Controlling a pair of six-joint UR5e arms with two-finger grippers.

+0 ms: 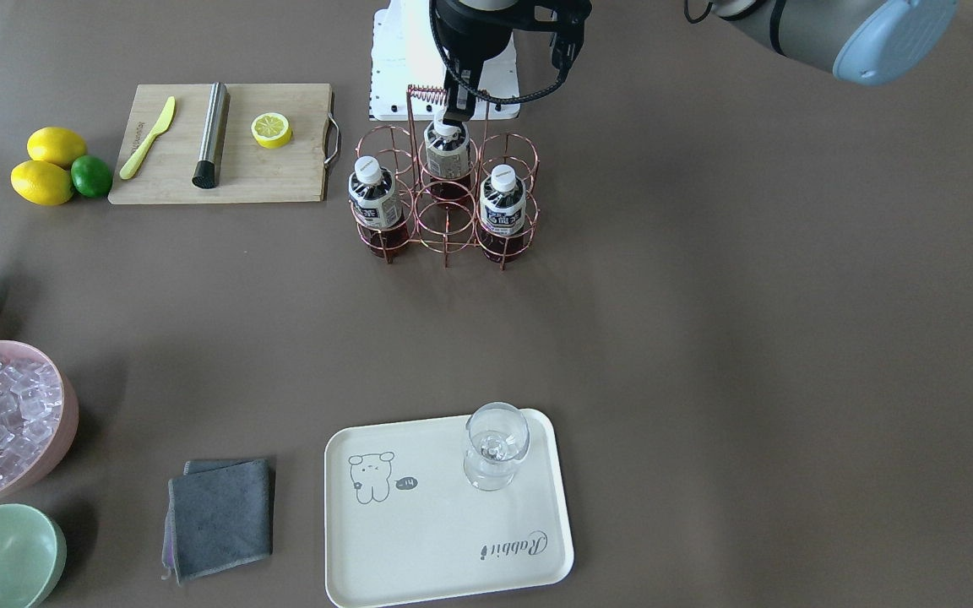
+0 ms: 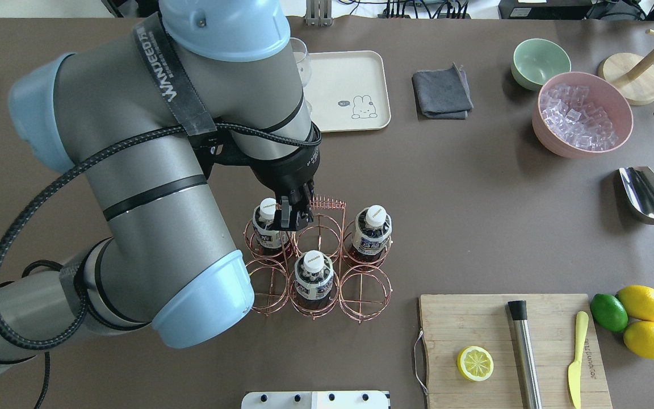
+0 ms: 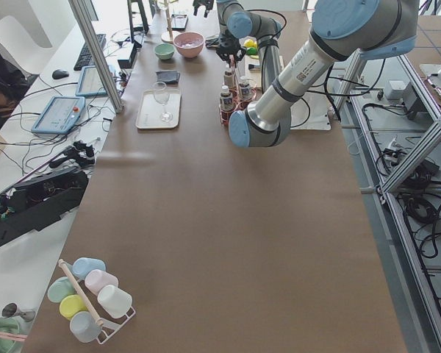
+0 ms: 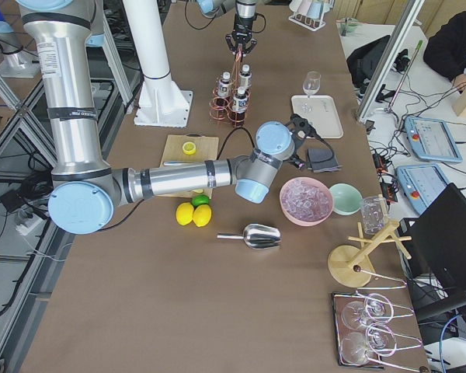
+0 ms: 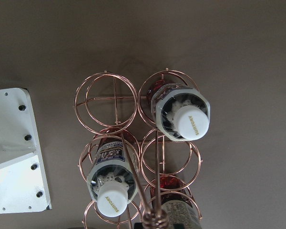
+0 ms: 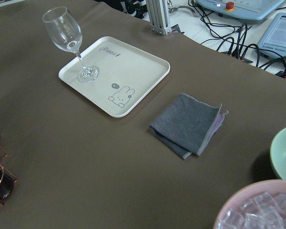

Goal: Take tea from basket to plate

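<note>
Three tea bottles stand in the copper wire basket [image 2: 327, 203]: one on the robot's left [image 2: 268, 227], one in the near middle ring [image 2: 313, 278], one on the right [image 2: 375, 233]. My left gripper [image 2: 294, 218] is closed on the basket's handle coil, above the caps. It also shows in the front view [image 1: 453, 118]. The cream plate [image 1: 419, 540] lies at the far side with a clear stemmed glass [image 1: 495, 443] on it. My right gripper [image 4: 299, 124] hovers near the ice bowl; it is open.
A wooden cutting board [image 1: 275, 169] holds a lemon half, a steel muddler and a yellow knife. Two lemons and a lime [image 1: 91, 176] lie beside it. A pink ice bowl [image 1: 64, 422], green bowl [image 1: 5, 557], grey cloth [image 1: 220, 515] and steel scoop [image 2: 648, 196] sit toward the robot's right.
</note>
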